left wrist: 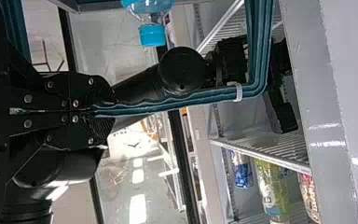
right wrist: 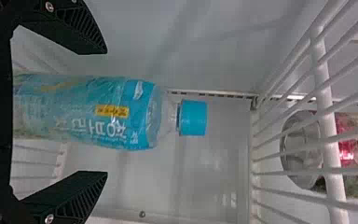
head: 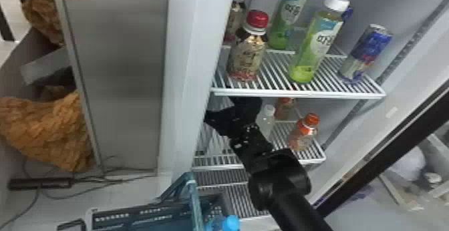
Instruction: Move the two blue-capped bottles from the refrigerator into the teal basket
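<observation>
Bottle in clear plastic with a light-blue label and a blue cap [right wrist: 121, 112] stands upright inside the white refrigerator [head: 200, 63], below the upper white wire shelf [head: 300, 93]. The right claw [head: 218, 106] reaches in under that shelf, its two flat black fingers spread wide, one on each side of the bottle. They hold nothing (there is a visible gap between each fingertip and the label).

The left claw [left wrist: 103, 111] is closed on the ribbed teal handle [left wrist: 177, 101] of the teal plastic basket [head: 140, 215], which sits low in front of the refrigerator. The other blue-capped bottle [head: 230, 223] is already at the basket, just beside the handle in the head view.

On the upper shelf stand a red-capped bottle with a patterned label [head: 247, 58], a green bottle with a white cap [head: 312, 50] and a blue-and-silver can [head: 365, 53]. An orange-capped bottle [head: 303, 133] stands on the shelf below.
</observation>
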You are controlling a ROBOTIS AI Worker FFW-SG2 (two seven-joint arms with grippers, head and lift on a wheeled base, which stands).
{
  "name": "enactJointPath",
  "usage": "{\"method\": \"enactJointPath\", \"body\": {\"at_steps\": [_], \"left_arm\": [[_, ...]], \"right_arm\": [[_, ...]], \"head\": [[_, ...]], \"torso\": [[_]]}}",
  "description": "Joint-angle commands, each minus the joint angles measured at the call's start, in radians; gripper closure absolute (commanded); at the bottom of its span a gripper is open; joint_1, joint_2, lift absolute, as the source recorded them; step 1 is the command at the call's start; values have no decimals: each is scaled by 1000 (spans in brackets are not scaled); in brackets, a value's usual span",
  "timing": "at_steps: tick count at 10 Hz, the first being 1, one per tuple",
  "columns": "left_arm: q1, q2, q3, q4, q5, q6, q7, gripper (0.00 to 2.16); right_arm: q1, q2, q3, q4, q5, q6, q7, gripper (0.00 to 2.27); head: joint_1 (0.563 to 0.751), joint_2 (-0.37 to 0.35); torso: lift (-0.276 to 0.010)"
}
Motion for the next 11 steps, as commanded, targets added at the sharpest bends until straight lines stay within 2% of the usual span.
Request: {"method": "enactJointPath", "body": {"at_steps": [1,2,3,4,11], "left_arm": [[-6,0,-5,5,2,-4,-1,1159],[-9,0,-6,7,4,-4,-1,1159],[-6,0,-6,7,4,-4,-1,1159],[-6,2,-6,7,6,-6,-3,1159],[9,6,-2,7,13,-11,-9,1159]], "right_arm": [[-20,-2,27,6,-15,5,-1,113],[-25,-2,38,6,-13,7,-9,269],[-27,-2,41,6,-11,7,-18,538],[-27,-3,41,6,-10,7,-22,677],[24,-9,11,-43,5,-52,-27,713]], "head": [[695,-299],[695,-295],[695,-288],[695,-283],[695,-292]], "torso": [[-166],[-166],[-166],[-166],[-165]]}}
